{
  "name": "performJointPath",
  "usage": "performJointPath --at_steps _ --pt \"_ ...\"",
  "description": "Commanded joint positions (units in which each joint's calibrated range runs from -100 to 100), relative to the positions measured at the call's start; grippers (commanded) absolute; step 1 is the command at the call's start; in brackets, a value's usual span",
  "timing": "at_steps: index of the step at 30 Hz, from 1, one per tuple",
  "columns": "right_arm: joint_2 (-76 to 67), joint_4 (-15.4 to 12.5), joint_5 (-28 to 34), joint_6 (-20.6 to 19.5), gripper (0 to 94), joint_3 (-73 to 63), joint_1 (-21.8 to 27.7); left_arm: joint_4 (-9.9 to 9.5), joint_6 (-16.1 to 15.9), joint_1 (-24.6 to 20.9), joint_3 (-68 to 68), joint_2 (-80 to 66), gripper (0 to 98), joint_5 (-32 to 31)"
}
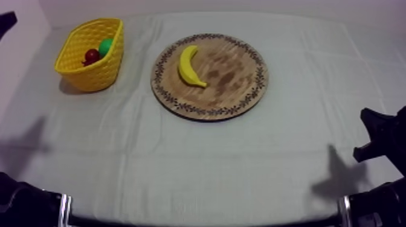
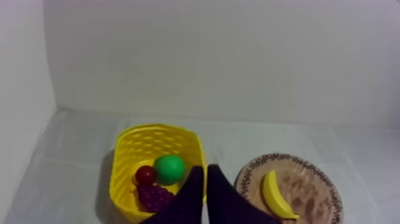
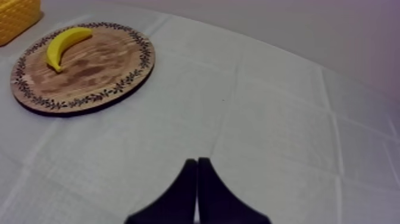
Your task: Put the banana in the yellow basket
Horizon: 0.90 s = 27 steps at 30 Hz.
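While the banana lies flat on the wooden board, nothing is touching it. In the top view it sits left of the board's middle, with its curved back toward the yellow basket and both tips pointing right. The board is upper centre of the frame on the grey-white cloth. The basket is at the upper left of the frame, apart from the board with a strip of cloth between them.

Inside the basket are a small red fruit and a green fruit, just beside each other. The left wrist view also shows a bunch of grapes next to the red one.

The left gripper has its fingers pressed together in a narrow wedge, holding nothing, and lines up with the gap between basket and board. The right gripper is likewise a narrow wedge with nothing held, over bare cloth well apart from the board. In the top view the right arm is a black shape at the right edge, and the left gripper is in the upper left corner.
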Motion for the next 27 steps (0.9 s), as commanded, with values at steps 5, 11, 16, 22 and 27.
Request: performJointPath --at_steps 5,11,16,22,27 --pt "0.0 0.0 0.0 0.0 0.3 0.0 0.0 -0.70 0.4 2.4 -25.8 18.3 0.0 5.2" --pt "0.0 0.0 0.0 0.0 0.3 0.0 0.0 -3.47 2.8 6.4 -38.2 29.4 0.0 10.8" --pt "0.0 0.0 0.0 0.0 0.3 0.0 0.0 -6.72 6.3 11.0 -46.3 37.6 0.0 17.9" --pt "0.0 0.0 0.0 0.0 0.3 0.0 0.0 -8.96 9.1 15.4 -52.3 46.7 0.0 24.4" --pt "0.0 0.0 0.0 0.0 0.3 0.0 0.0 -9.79 10.9 17.7 -55.9 54.0 0.0 26.4"
